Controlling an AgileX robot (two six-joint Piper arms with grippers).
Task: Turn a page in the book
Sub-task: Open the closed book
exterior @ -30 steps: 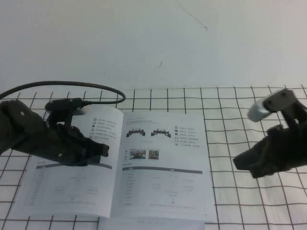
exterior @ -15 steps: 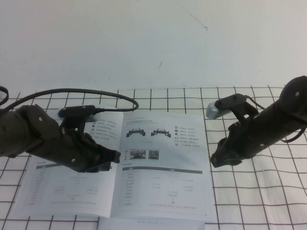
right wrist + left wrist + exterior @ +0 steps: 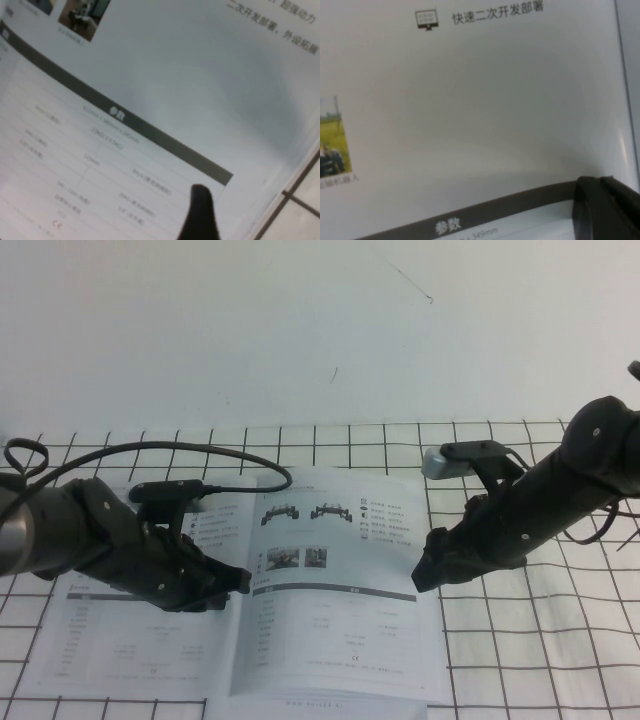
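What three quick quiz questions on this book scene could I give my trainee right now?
1. True or false: the book lies open on the gridded table.
2. Which claw is at the right-hand page's outer edge? A left claw; B right claw.
3. Fill in: the left claw is over the book's ____ page.

Key: 1 true; 2 B; 3 left.

white table [image 3: 300, 340], black-lined grid mat [image 3: 520, 640], white sheet edge [image 3: 320, 707].

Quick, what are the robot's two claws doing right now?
Left gripper: over the book's left side, holding nothing.
Right gripper: at the page's right edge, nothing held.
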